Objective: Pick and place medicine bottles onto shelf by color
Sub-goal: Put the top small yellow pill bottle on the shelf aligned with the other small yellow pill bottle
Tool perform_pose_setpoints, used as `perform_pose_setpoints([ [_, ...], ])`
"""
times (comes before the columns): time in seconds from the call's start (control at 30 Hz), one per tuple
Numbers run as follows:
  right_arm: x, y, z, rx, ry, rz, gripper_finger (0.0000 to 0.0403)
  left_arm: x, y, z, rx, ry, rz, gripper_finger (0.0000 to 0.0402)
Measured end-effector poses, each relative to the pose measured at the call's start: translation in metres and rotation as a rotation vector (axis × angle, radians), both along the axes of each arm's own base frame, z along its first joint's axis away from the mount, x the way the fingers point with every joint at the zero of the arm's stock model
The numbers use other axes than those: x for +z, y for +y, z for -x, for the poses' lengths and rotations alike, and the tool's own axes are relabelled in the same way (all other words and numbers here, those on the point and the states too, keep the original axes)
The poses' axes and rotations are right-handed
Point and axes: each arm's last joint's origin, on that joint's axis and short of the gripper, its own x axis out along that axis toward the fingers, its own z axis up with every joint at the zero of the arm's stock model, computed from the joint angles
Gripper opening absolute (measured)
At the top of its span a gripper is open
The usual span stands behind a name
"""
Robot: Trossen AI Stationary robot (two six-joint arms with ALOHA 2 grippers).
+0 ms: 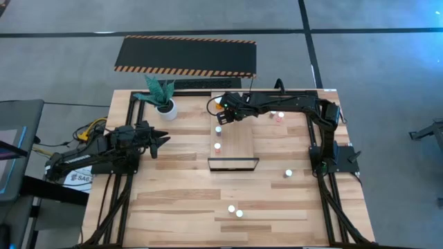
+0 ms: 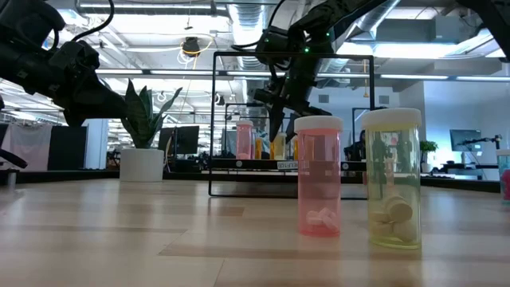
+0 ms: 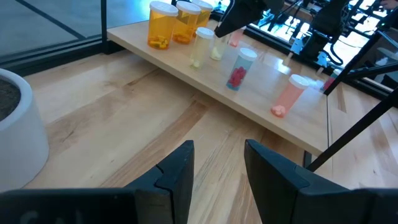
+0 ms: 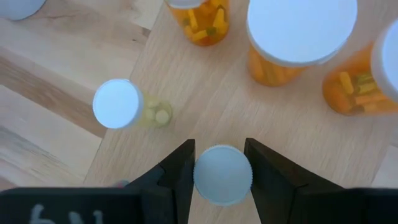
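The shelf (image 1: pixel 235 146) lies in the middle of the table, its dark frame (image 1: pixel 233 164) at the near end. At its far end stand orange bottles (image 4: pixel 298 37) and a yellowish bottle (image 4: pixel 124 106). A purple bottle (image 3: pixel 239 65) and a pink one (image 3: pixel 287 93) stand nearer along its left edge. My right gripper (image 1: pixel 223 112) is over the shelf's far end, shut on another white-capped yellowish bottle (image 3: pixel 217 48). My left gripper (image 1: pixel 163 138) waits open and empty left of the shelf, above the table. My right gripper pinches the yellowish bottle between its two fingers, one on each side of the white cap (image 4: pixel 222 174). The fingers come from above, pointing down. The bottle is upright below them; I cannot tell whether its base rests on the shelf.
A white pot with a green plant (image 1: pixel 165 104) stands at the far left. A pink bottle (image 2: pixel 320 175) and a yellowish one (image 2: pixel 392 179) stand near the front edge. More bottles stand right of the shelf (image 1: pixel 288 173) (image 1: pixel 279 116). A black mat (image 1: pixel 185 55) lies beyond the table.
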Motion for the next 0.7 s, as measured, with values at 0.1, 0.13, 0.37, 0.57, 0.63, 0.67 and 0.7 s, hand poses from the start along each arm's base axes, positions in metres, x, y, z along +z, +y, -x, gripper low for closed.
perform_pose_setpoints([
  [0.1,0.000,0.000,0.000,0.003,-0.002,0.003,0.0159,0.000,0.000,0.000,0.000,-0.001,0.000,0.0128],
  [0.13,0.000,0.000,0.000,0.004,-0.003,0.004,0.0159,0.000,0.000,0.000,0.000,0.000,0.000,0.0128],
  [0.37,-0.008,-0.001,-0.005,0.006,0.005,0.003,0.0159,0.000,0.000,0.000,0.000,-0.001,0.000,0.0128],
  [0.57,-0.010,0.001,-0.005,0.008,0.011,-0.001,0.0159,0.000,0.000,0.000,0.000,0.000,0.000,0.0128],
  [0.63,-0.011,0.001,-0.005,0.007,0.017,-0.003,0.0159,0.000,0.000,0.000,0.000,0.000,0.000,0.0128],
  [0.67,-0.011,0.001,-0.005,0.007,0.017,-0.003,0.0159,0.000,0.000,0.000,0.000,-0.001,0.000,0.0128],
  [0.7,-0.011,0.001,-0.005,0.007,0.016,-0.003,0.0159,0.000,0.000,0.000,0.000,0.000,0.000,0.0128],
])
